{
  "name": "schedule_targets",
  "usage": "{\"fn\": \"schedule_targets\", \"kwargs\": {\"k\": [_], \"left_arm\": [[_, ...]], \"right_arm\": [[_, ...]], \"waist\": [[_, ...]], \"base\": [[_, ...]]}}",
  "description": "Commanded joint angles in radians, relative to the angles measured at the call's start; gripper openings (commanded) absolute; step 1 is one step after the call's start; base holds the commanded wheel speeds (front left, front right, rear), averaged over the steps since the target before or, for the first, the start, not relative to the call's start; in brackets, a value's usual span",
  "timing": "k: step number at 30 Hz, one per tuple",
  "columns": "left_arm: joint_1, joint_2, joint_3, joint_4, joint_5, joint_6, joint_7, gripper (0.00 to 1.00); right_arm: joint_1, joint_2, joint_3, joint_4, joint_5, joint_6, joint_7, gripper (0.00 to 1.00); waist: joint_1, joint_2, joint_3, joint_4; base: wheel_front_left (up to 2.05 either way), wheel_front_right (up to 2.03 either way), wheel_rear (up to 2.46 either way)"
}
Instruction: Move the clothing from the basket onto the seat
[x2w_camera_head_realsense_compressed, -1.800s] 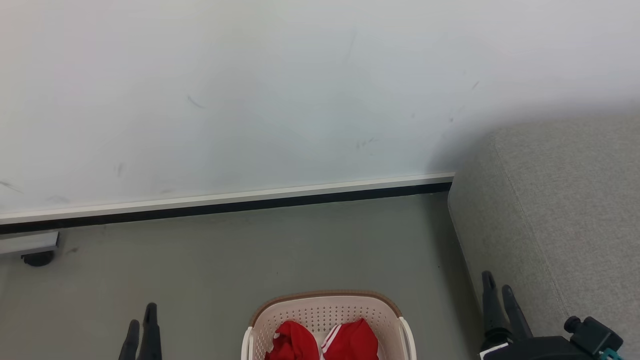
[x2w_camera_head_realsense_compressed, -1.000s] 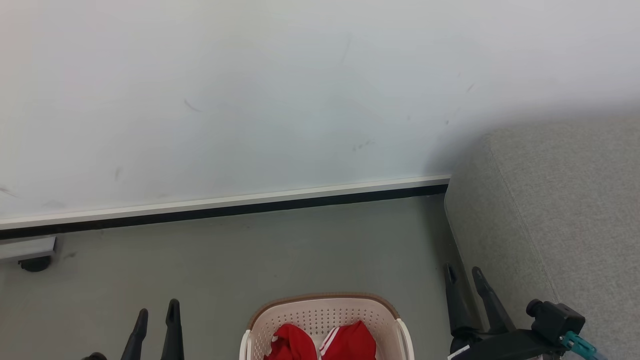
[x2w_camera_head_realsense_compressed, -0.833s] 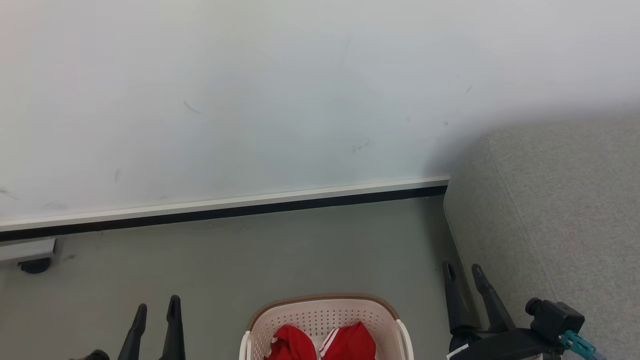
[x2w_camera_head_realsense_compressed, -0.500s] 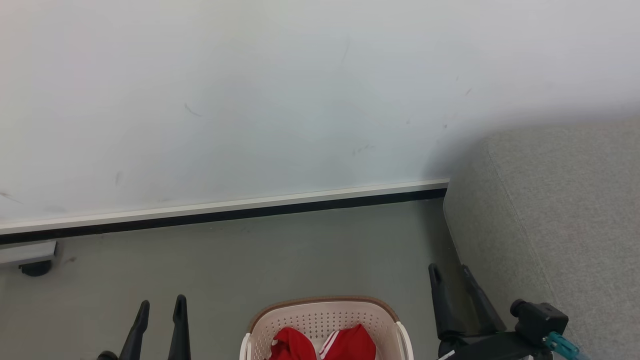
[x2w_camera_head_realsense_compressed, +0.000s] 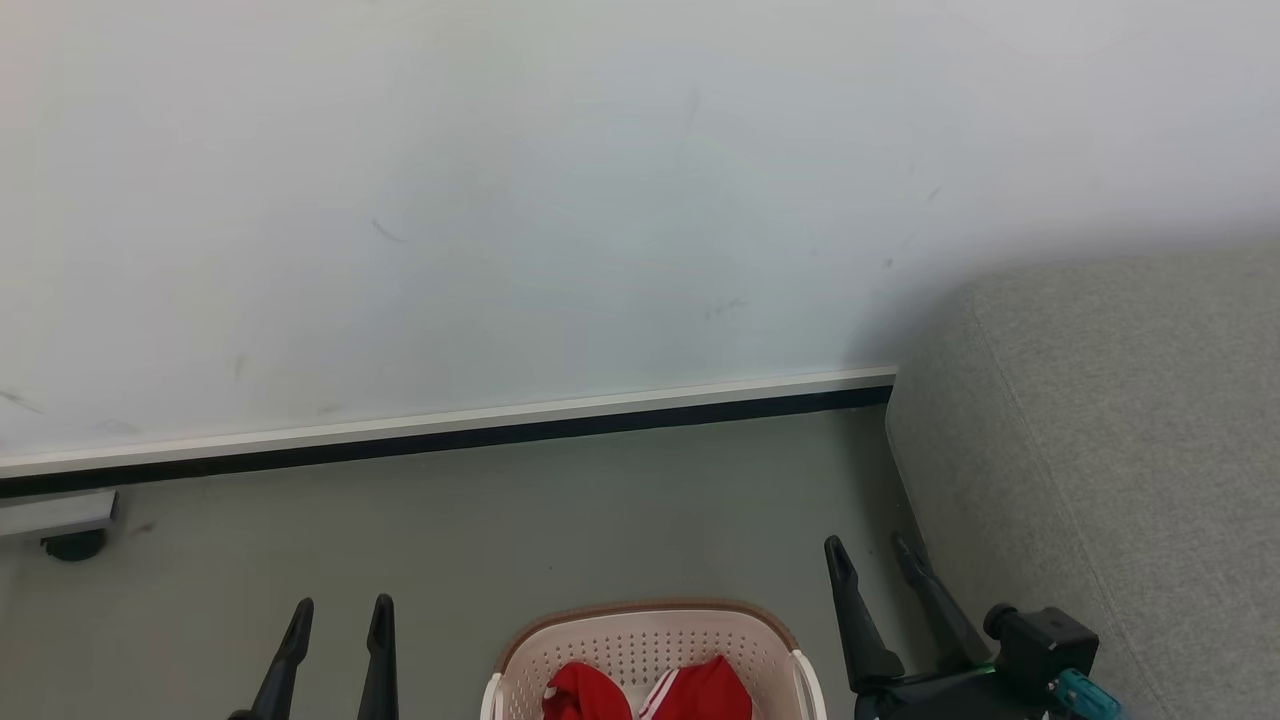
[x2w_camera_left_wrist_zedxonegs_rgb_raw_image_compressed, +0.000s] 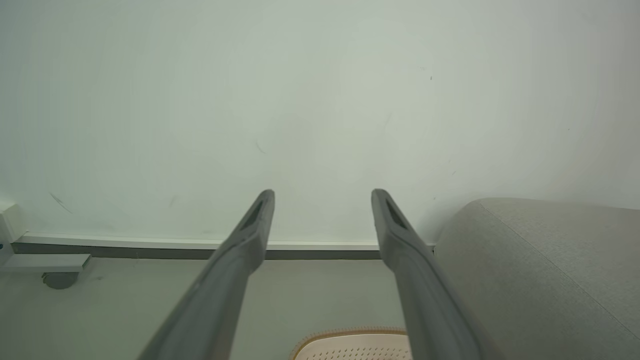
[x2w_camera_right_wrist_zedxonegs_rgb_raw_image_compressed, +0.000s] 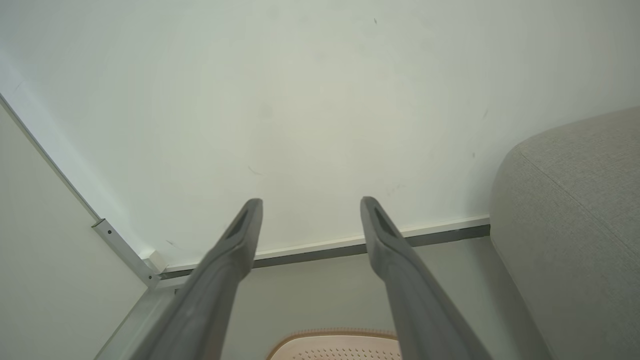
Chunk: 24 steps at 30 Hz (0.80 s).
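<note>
Flanking the basket (x2w_camera_head_realsense_compressed: 650, 610), your left gripper (x2w_camera_head_realsense_compressed: 341, 610) and right gripper (x2w_camera_head_realsense_compressed: 868, 550) gape empty; lower one straight down and pinch the clothing (x2w_camera_head_realsense_compressed: 700, 692) deeply.

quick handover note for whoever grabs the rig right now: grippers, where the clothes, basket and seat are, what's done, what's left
Left gripper: open, empty, above the floor to the left of the basket.
Right gripper: open, empty, between the basket and the seat.
Clothing: two red bundles lying in the basket, which stands on the floor at the bottom middle of the head view. The seat is to its right.
Done: nothing is on the seat yet.
Left: grasp each piece, lift it out of the basket and put it on the seat.
</note>
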Motion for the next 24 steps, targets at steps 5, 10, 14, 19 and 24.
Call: {"fn": "schedule_targets", "kwargs": {"k": [5, 10, 14, 19, 24], "left_arm": [[0.021, 0.007, -0.001, -0.016, 0.051, 0.008, -0.020, 1.00], [0.028, 0.007, -0.005, -0.028, 0.087, 0.011, -0.031, 1.00], [0.041, 0.007, -0.008, -0.034, 0.109, 0.012, -0.039, 1.00], [0.048, 0.007, -0.016, -0.042, 0.140, 0.014, -0.049, 1.00], [0.046, 0.007, -0.017, -0.044, 0.158, 0.014, -0.054, 1.00]], "right_arm": [[0.000, -0.008, 0.020, -0.003, -0.046, 0.001, -0.012, 1.00], [0.000, -0.008, 0.034, -0.002, -0.068, 0.001, -0.021, 1.00], [0.000, -0.012, 0.047, -0.002, -0.090, 0.001, -0.027, 1.00], [-0.002, -0.016, 0.058, -0.008, -0.120, 0.001, -0.034, 1.00], [-0.002, -0.015, 0.061, -0.012, -0.132, 0.001, -0.037, 1.00]], "waist": [[0.0000, 0.0000, -0.006, 0.001], [0.0000, 0.0000, -0.015, -0.001], [0.0000, 0.0000, -0.020, -0.004], [0.0000, 0.0000, -0.020, -0.004], [0.0000, 0.0000, -0.016, -0.003]], "base": [[0.00, 0.00, 0.00], [0.00, 0.00, 0.00], [0.00, 0.00, 0.00], [0.00, 0.00, 0.00], [0.00, 0.00, 0.00]]}}
